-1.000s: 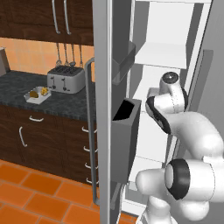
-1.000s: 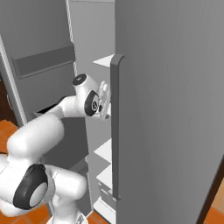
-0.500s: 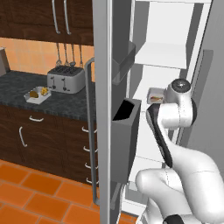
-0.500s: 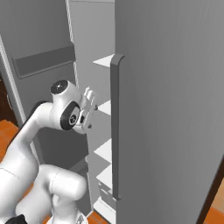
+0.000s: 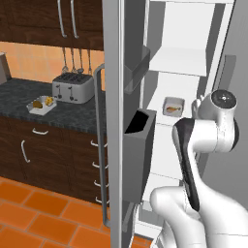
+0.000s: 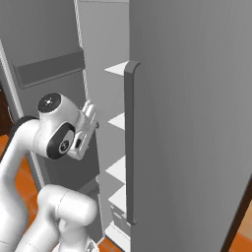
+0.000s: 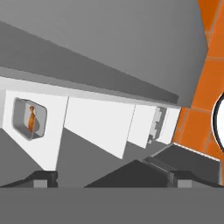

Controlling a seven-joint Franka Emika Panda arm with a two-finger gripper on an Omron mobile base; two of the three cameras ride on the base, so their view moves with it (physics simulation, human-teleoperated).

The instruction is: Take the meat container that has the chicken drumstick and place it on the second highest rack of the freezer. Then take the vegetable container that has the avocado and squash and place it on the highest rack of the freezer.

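The meat container (image 5: 173,105) with the chicken drumstick (image 5: 170,109) rests on the second highest rack (image 5: 156,103) of the open freezer (image 5: 193,29), below the highest rack (image 5: 177,61). In the hand view the same container (image 7: 29,119) lies far left on that white shelf. My gripper (image 7: 112,178) is open and holds nothing; it is drawn back from the shelf, apart from the container, and also appears as my gripper (image 6: 92,118) in the right base view. The vegetable container (image 5: 40,104) with avocado and squash stands on the dark counter (image 5: 19,91) at the left.
The open freezer door with dark bins (image 5: 138,136) and a long handle (image 5: 100,145) stands between the counter and me. A toaster (image 5: 72,87) sits behind the vegetable container. A closed grey door with a handle (image 6: 130,142) is on the right. Lower white shelves (image 7: 98,127) recede below.
My arm has drawn back from the second highest rack toward the right, uncovering the meat container resting there. The gripper has stayed open throughout.
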